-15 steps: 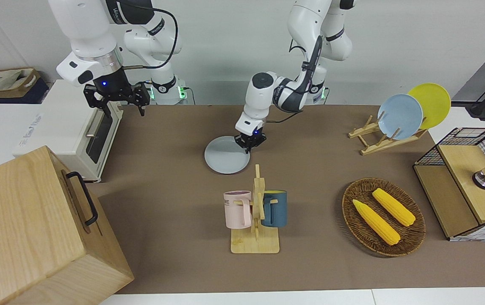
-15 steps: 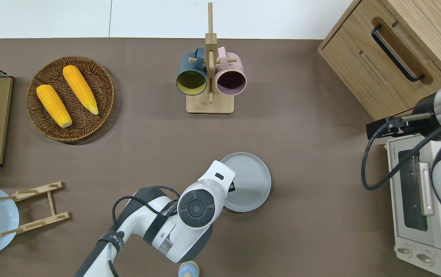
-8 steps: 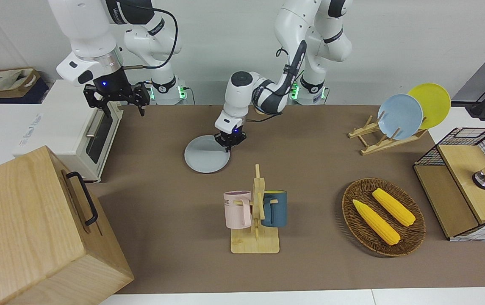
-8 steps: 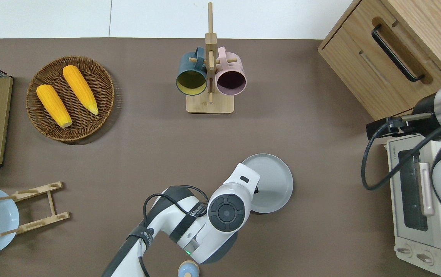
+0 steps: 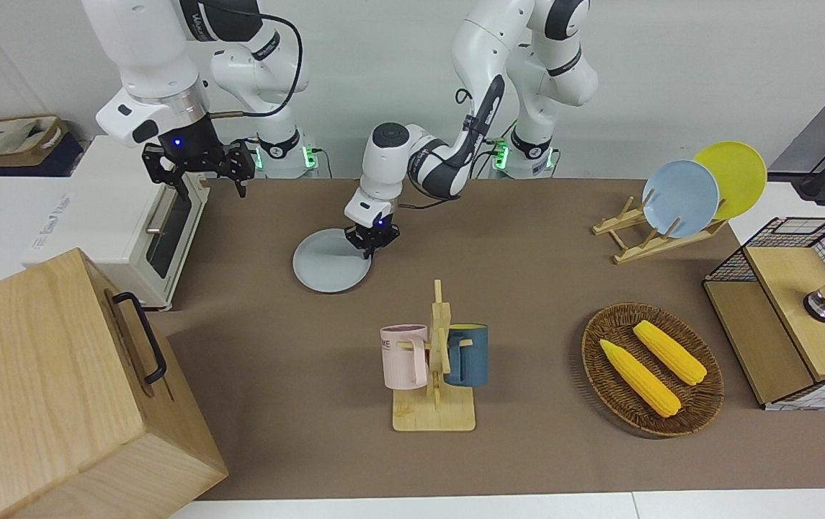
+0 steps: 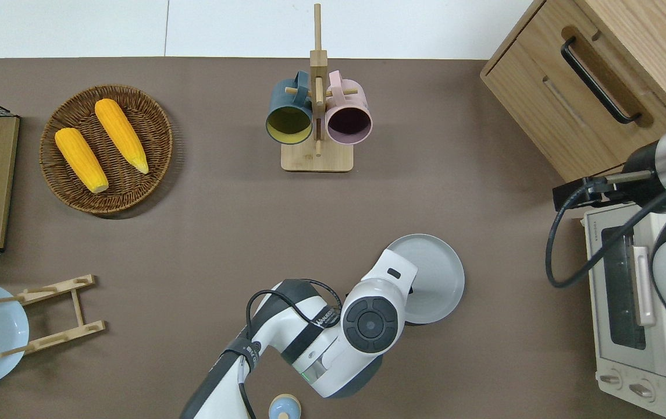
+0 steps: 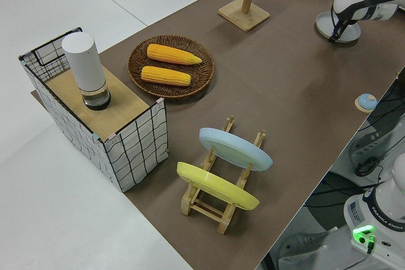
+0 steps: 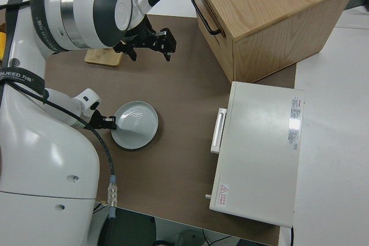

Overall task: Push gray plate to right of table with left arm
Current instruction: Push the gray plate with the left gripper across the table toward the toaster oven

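The pink mug [image 5: 405, 355] shows the letters "ME". The left side view reads "FRANKA EMIKA" on a robot base [image 7: 380, 216]. Other print cannot be read.

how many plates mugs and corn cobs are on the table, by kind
plates: 3, gray plate, light-blue plate, yellow plate
mugs: 2, pink mug, dark blue mug
corn cobs: 2
total: 7
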